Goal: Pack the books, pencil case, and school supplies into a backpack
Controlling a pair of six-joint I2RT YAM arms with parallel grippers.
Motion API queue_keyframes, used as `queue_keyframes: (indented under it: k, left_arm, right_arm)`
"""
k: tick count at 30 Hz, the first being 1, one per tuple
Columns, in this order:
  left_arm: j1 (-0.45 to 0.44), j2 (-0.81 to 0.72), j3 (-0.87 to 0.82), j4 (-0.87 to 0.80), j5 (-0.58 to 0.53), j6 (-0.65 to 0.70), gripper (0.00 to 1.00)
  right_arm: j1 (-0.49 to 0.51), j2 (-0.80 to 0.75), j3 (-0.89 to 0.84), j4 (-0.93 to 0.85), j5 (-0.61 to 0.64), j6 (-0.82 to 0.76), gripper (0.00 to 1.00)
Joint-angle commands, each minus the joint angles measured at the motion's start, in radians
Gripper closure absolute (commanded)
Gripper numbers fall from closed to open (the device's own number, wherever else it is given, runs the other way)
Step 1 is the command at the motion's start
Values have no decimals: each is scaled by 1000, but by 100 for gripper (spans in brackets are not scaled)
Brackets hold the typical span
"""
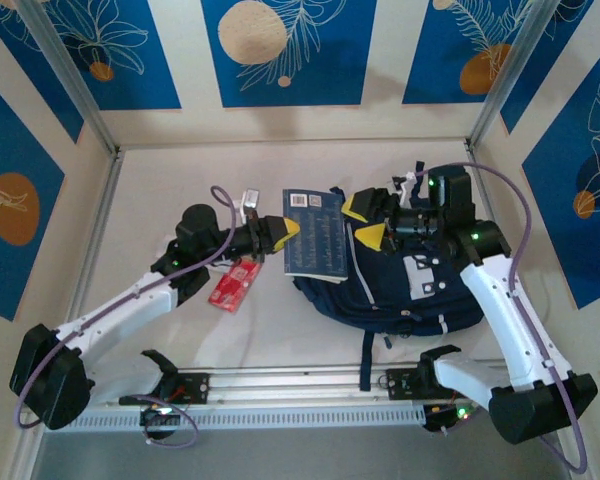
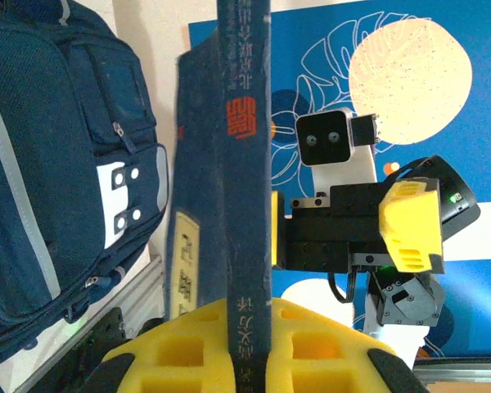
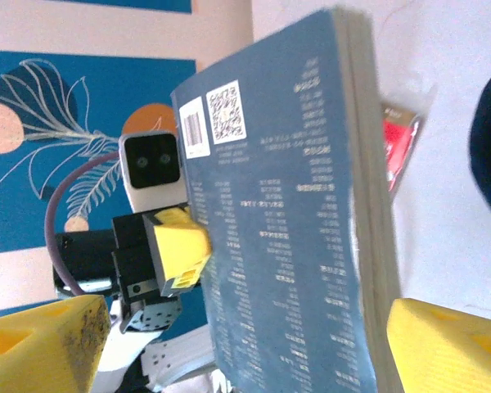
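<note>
Thin navy white-print book (image 1: 315,238): long axis near-to-far, barcode end far. My left gripper (image 1: 285,229) clamps its edge; my right gripper (image 1: 365,221) stands apart.

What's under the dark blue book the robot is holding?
The white table shows around the thin navy book, and its right edge overlaps the navy fabric backpack. Anything straight beneath it is covered.

Pale table (image 1: 280,330) — backpack (image 1: 410,280) at right, red packet (image 1: 235,283) left of centre.
</note>
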Motion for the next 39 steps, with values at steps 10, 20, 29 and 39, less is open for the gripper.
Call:
queue_keyframes:
  k: [10, 20, 29, 39]
  left_arm:
    - [9, 22, 90, 214, 153, -48, 100]
    - [16, 22, 138, 31, 173, 65, 100]
    - [18, 16, 163, -83, 49, 90, 47]
    - [-8, -3, 129, -37, -139, 27, 41]
  right_arm:
    - [36, 113, 14, 106, -268, -89, 12]
    - [29, 59, -130, 399, -381, 123, 75]
    - [0, -88, -278, 641, -80, 415, 100]
    - [194, -183, -292, 716, 518, 546, 100]
